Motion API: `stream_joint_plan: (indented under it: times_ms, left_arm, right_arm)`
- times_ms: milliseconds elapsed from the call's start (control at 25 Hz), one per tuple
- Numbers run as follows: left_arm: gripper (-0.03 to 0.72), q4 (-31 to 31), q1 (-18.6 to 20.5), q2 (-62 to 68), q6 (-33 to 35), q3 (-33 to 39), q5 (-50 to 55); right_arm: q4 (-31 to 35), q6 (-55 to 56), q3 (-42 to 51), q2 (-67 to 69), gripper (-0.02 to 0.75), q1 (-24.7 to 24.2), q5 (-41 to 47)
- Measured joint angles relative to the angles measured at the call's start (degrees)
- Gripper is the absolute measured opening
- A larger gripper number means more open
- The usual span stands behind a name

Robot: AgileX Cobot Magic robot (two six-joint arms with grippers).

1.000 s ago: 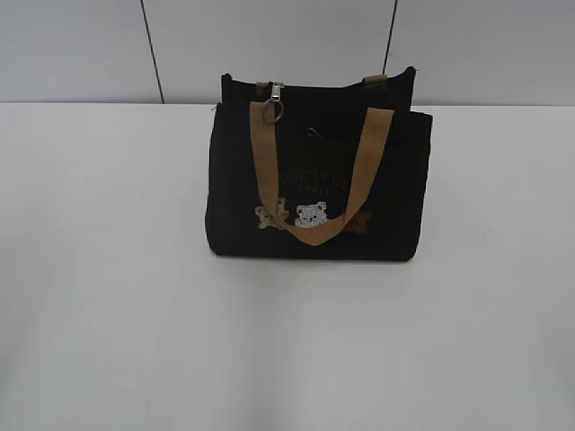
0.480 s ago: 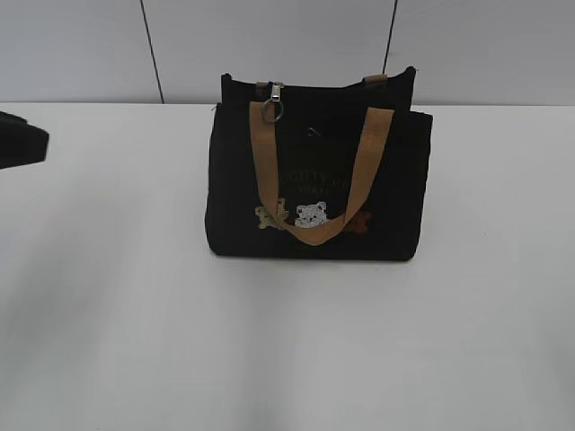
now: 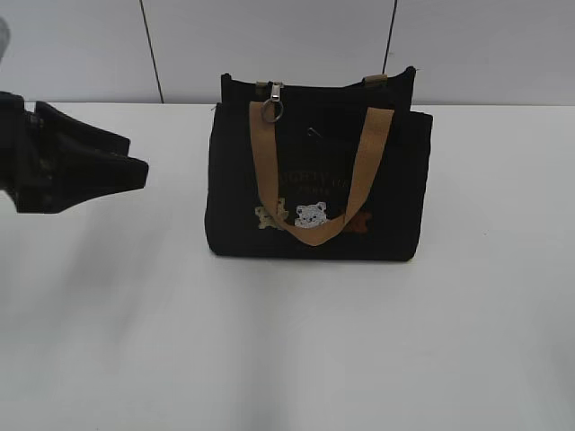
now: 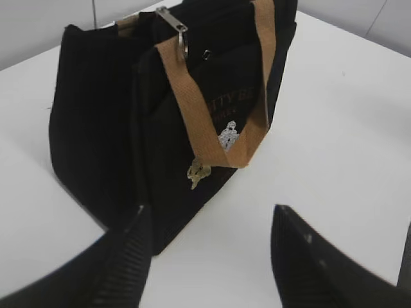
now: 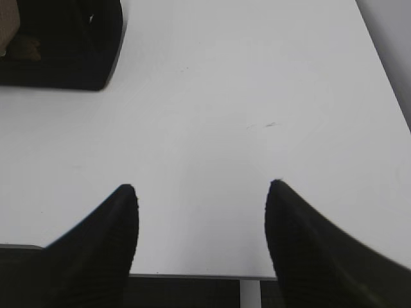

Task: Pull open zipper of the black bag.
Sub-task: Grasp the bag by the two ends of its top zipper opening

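The black bag (image 3: 314,184) stands upright in the middle of the white table, its tan handle hanging over the front. Its zipper (image 3: 277,97), a silver tab with a ring, sits at the top left end of the bag. The left wrist view shows the bag (image 4: 103,122) from its left end, with the zipper (image 4: 174,25) at the top. My left gripper (image 3: 137,160) hovers left of the bag, apart from it. Its jaws are open and empty (image 4: 209,218). My right gripper (image 5: 200,189) is open over bare table. It is out of the exterior view.
The bag's lower corner (image 5: 64,51) shows at the top left of the right wrist view. The table's front edge (image 5: 192,276) runs just under the right fingers. A grey panelled wall (image 3: 269,45) stands behind the bag.
My left gripper has come into the exterior view from the left edge and moved right toward the bag. The bag has not moved.
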Motion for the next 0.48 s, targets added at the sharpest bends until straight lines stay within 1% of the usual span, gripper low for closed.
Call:
stream_joint_plan:
  times_ms: [120,200,360,480]
  left_arm:
    - [0.449,-4.6,0.0,4.3,6.7,-0.1,2.3]
    - [0.451,-7.8,0.0,7.5,9.8,-0.8,3.0]
    - [0.456,-9.9,-0.1,13.5,11.7,-3.7,5.6]
    - [0.491,-10.2,-1.0,17.7,11.9,-6.1,6.7]
  right_arm:
    - [0.0,0.0,0.0,0.0,0.470,0.0,0.0]
    - [0.0,0.0,0.0,0.0,0.470,0.0,0.0]
    - [0.0,0.0,0.0,0.0,0.470,0.0,0.0]
    - [0.0,0.0,0.0,0.0,0.470,0.0,0.0]
